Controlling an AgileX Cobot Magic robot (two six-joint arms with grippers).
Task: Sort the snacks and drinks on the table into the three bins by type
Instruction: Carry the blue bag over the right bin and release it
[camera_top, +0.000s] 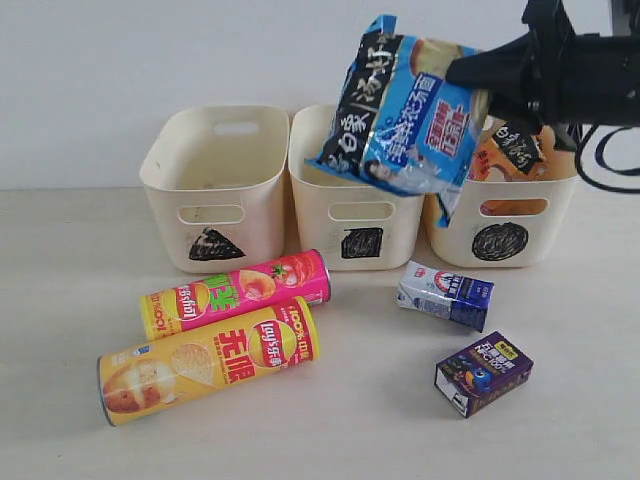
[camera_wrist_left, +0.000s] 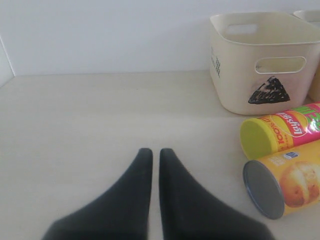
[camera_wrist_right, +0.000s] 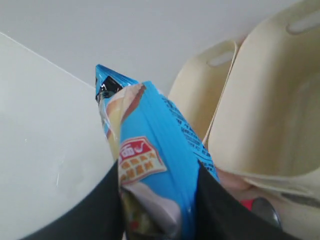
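Our right hand (camera_top: 465, 72) grips the blue packet (camera_top: 405, 115) aloft, near the circle bin (camera_top: 500, 240). Step in hand: binning snacks. Next, we judge: centre it over that bin, above the orange packet (camera_top: 505, 150), then release.

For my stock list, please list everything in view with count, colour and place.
bins: 3, cream, back row: triangle bin, square bin, circle bin
tubes: 2, lying before triangle bin: pink tube, yellow tube
cartons: 2, before circle bin: white-blue carton, purple carton
blue packet: 1, held up near square bin
orange packet: 1, in circle bin
table: 1, beige, under everything
left pincer: 1, black, shut, empty, over table
right pincer: 1, black, shut on blue packet
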